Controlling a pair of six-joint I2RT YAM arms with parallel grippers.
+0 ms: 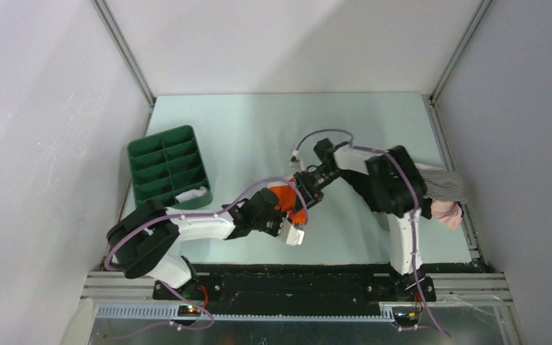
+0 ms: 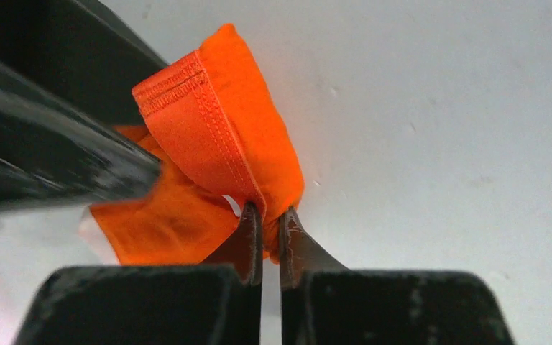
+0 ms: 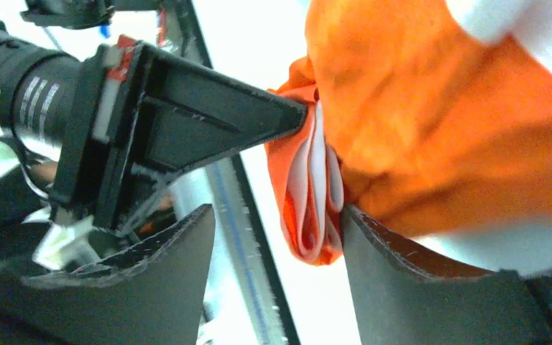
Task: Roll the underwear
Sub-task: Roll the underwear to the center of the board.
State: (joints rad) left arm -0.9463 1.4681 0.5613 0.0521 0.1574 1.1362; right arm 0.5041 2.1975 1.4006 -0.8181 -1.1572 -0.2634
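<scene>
The orange underwear (image 1: 285, 195) lies bunched on the pale table between my two grippers. In the left wrist view its stitched waistband (image 2: 187, 115) folds over in a loop. My left gripper (image 2: 269, 213) is shut on a thin fold of the underwear (image 2: 259, 158); in the top view it (image 1: 280, 208) comes in from the lower left. My right gripper (image 3: 279, 214) is open, with the layered orange and white edge of the underwear (image 3: 313, 187) between the jaws, touching the right finger (image 3: 402, 273). In the top view it (image 1: 304, 187) meets the cloth from the right.
A green divided tray (image 1: 159, 154) stands at the left, with a white rolled item (image 1: 194, 194) in its near corner. A striped grey garment (image 1: 445, 183) and a pink one (image 1: 447, 213) lie at the table's right edge. White walls enclose the table.
</scene>
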